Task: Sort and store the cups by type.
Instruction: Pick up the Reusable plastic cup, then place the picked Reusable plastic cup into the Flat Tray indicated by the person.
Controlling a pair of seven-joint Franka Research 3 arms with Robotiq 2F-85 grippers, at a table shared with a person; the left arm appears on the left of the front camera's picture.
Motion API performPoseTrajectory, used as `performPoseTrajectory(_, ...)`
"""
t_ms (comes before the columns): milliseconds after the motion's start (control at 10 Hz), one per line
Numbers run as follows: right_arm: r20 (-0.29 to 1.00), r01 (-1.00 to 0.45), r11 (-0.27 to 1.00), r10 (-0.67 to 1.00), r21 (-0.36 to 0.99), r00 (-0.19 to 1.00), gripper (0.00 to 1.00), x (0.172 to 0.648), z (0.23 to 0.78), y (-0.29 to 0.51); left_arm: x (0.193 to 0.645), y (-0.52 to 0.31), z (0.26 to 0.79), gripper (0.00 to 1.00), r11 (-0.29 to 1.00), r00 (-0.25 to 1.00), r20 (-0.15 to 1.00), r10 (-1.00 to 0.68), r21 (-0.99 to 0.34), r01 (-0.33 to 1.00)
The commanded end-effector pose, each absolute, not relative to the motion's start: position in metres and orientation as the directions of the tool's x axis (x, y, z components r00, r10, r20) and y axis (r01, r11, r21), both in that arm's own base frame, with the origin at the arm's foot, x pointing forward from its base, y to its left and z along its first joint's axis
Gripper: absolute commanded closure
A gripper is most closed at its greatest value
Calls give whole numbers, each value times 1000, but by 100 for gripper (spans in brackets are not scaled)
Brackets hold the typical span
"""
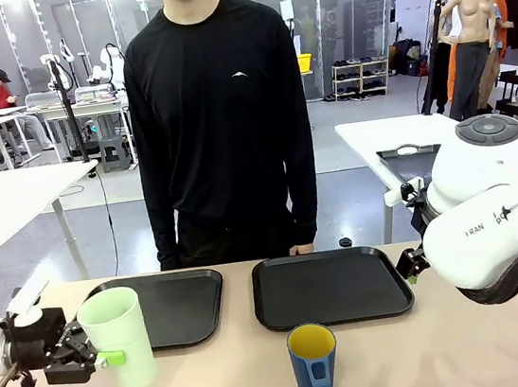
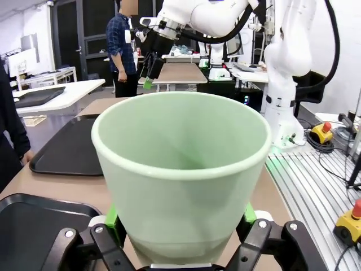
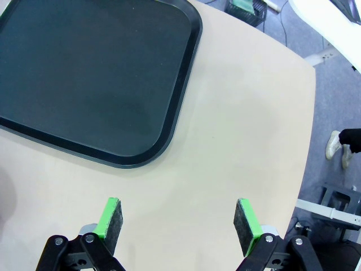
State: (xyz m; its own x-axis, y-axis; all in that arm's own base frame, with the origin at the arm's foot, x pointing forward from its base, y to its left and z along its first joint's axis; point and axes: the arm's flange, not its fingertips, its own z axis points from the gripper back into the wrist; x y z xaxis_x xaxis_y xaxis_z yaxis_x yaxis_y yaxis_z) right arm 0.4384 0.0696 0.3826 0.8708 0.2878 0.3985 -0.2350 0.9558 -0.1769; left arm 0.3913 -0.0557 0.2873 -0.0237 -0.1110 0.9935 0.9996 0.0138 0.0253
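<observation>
My left pincer (image 2: 180, 219) pinches the tall mint-green plastic tumbler (image 1: 117, 331) low on its tapered wall, at the left black plastic tray's (image 1: 202, 306) 7 o'clock corner, so it could slip or tip when I lift.

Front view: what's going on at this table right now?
The left gripper is shut on a tall pale mint-green plastic tumbler near the left black tray. A shorter dark blue mug with yellow inside stands untouched on the table near the right black tray. The right gripper hangs open over bare table beside that tray. A person in black stands opposite.
</observation>
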Motion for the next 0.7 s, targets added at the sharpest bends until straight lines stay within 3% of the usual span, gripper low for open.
performPoseTrajectory(0,400,-232,957,285,-175,871,0,439,382,69,394,-56,289,69,18,-28,993,-112,30,999)
performPoseTrajectory(600,400,-232,957,285,-175,871,0,439,382,69,394,-56,289,69,18,-28,993,-112,30,999)
